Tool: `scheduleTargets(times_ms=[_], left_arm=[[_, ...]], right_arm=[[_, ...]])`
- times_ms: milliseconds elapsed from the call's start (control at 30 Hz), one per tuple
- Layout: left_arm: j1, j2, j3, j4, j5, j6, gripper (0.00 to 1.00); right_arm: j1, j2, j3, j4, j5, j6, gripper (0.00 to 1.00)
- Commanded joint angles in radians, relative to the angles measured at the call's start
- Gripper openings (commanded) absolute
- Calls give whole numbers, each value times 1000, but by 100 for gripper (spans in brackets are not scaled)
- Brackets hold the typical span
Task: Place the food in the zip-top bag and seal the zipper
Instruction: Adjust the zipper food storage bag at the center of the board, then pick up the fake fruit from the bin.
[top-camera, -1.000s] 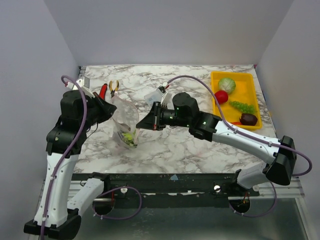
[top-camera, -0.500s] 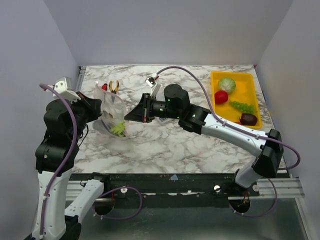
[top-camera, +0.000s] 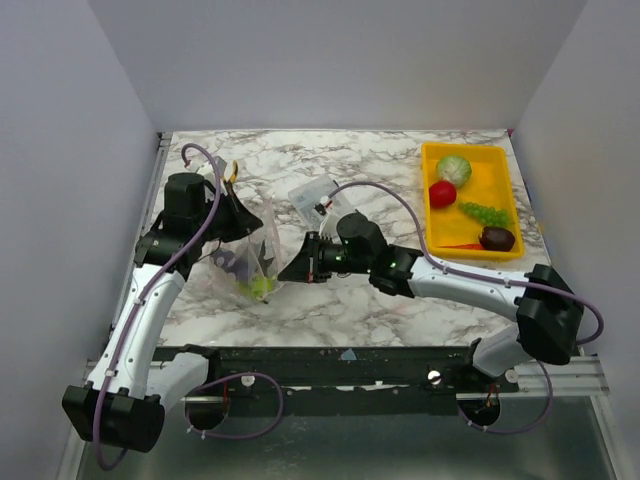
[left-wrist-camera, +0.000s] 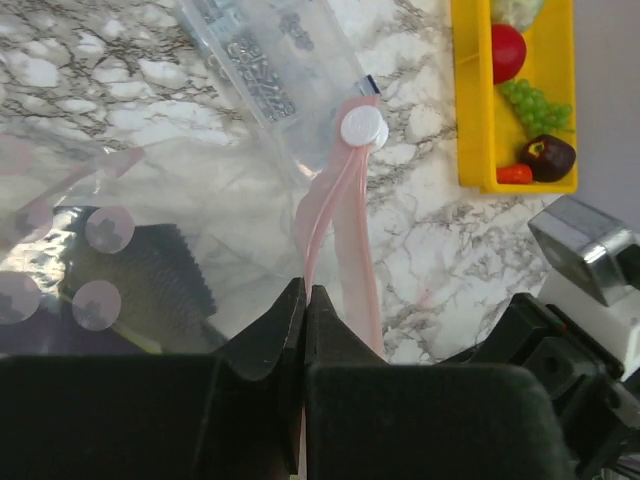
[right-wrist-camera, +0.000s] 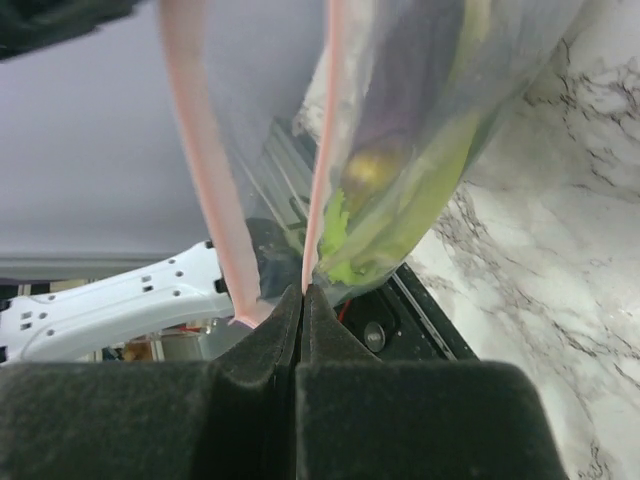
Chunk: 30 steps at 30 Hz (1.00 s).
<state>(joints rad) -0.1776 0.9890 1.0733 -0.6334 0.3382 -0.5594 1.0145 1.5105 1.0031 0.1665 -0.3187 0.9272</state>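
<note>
Counter: white marble pattern with grey veins (top-camera: 400, 160), with a black rail along its near edge.
Room: plain pale grey walls (top-camera: 330, 60) close the counter in at the back and on both sides.
Markings: pale round spots (left-wrist-camera: 108, 230) on the bag's wall and a white round disc (left-wrist-camera: 362, 127) on the pink strip (no letters are large enough to read).
Yellow tray (top-camera: 495, 180): sits at the far right of the counter and holds the food not yet bagged.
Tray contents: pale green cabbage ball (top-camera: 454, 169) at the back, then the red round fruit (top-camera: 442, 193), the green grape bunch (top-camera: 485, 213) and the dark maroon piece (top-camera: 497, 238), with a small red-orange piece (left-wrist-camera: 515, 173) at the near end.
Zip-top bag (top-camera: 250, 255): clear and crinkled, over the left part of the counter, well apart from the tray and strung between the two hands.
Bag contents: a leafy yellow-green vegetable (top-camera: 261, 287) low in the bag, with something dark beside it.
Zipper (left-wrist-camera: 340, 220): its two pink strips stand apart, so the mouth is unsealed.
Left hand (left-wrist-camera: 305, 295): clenched on the pink strip at one end.
Right hand (right-wrist-camera: 302, 295): clenched on the pink strip at the other end (the bag hangs just beyond its fingers).
Clear container (left-wrist-camera: 250, 70): lies behind the bag and holds small grey bits.
Pliers (top-camera: 232, 172): only a yellow handle shows past the left arm.
</note>
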Motion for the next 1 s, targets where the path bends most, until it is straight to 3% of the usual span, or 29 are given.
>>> scheduleTargets(times_ms=[0,133,233,400,533,667,767,967], left_arm=[[-4,-7,5,139,127,33,0],[-11,1,-20,167,171,39,0],[-31,11,-40,194,216,52,0],[-67,10,-57,185,197,98,0],[-83,2,-61,167,179,117,0],[-89,-10,-62,166,187,115,0],[-92,-19,-71,171,198,109,0],[-106,-34,-80,173,205,107,0]], right_arm=[[2,-91,3,26,48,-6,1],[2,-108,23,-80,120,-49,11],[1,-122,57,-188,185,-97,25],[0,-181,123,-442,440,-191,47],[-51,-264,129,-563,575,-226,56],[-211,-345,113,-653,608,-251,63],[-396,-380,95,-689,601,-269,67],[-718,-331,85,-697,618,-291,70]])
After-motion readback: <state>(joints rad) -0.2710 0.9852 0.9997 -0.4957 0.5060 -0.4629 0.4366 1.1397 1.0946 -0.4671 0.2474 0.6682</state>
